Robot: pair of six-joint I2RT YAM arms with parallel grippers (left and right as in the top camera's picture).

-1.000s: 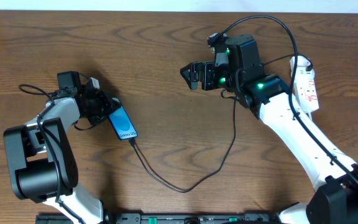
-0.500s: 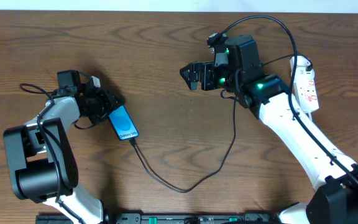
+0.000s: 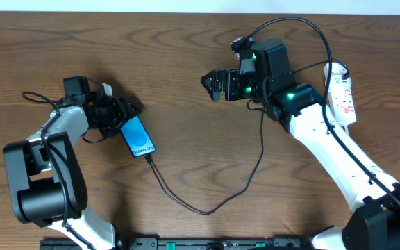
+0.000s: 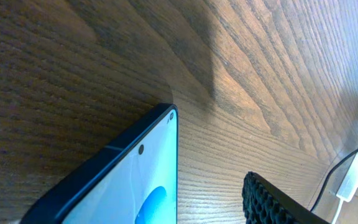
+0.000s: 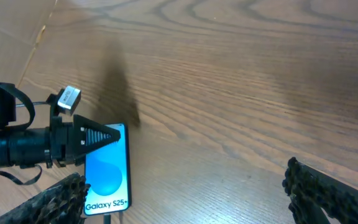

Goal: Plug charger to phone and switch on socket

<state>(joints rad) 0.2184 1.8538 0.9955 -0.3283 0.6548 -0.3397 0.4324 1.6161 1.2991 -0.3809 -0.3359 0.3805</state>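
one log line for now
phone: charger tip at its end | left tool: open at phone | right tool: open, empty | power strip: not held

The desk point(image 3: 186, 69) is dark wood, plainly grained, with a soft sheen. The phone point(image 3: 137, 137) has a glossy screen and a smooth dark edge. The left end effector point(image 3: 127, 114) wears black knobbly pads point(image 4: 272, 202). The socket point(image 3: 342, 94) looks like smooth white plastic.

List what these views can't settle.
- Power strip switch positions: overhead view, too small to read.
- Cable tip seated in the phone or not: too small overhead; cut off by the bottom edge in the right wrist view.
- Phone's lower half: cut off in the left wrist view.
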